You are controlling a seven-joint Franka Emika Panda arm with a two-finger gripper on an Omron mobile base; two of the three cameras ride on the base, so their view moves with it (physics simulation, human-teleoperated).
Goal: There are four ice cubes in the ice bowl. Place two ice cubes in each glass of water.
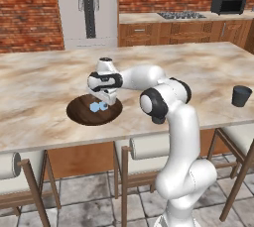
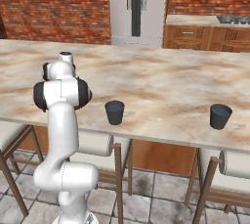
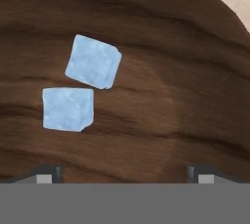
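On the marble table (image 1: 44, 80), the ice bowl (image 1: 79, 114) sits at the left with two ice cubes (image 3: 93, 62) close together inside it. The tool (image 3: 122, 171) hangs low over the bowl, jaws spread wide and empty. Rightward stand two glasses of water (image 2: 114, 112), well apart.

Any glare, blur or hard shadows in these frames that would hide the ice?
Hand view: even light, no glare; two ice cubes read crisp against the dark wooden bowl, open pincer tips at the bottom. Left base view: soft and low-resolution, the cubes are small pale blobs, partly tucked under the hand. Right base view: flat light, no visible shadows by the cups.
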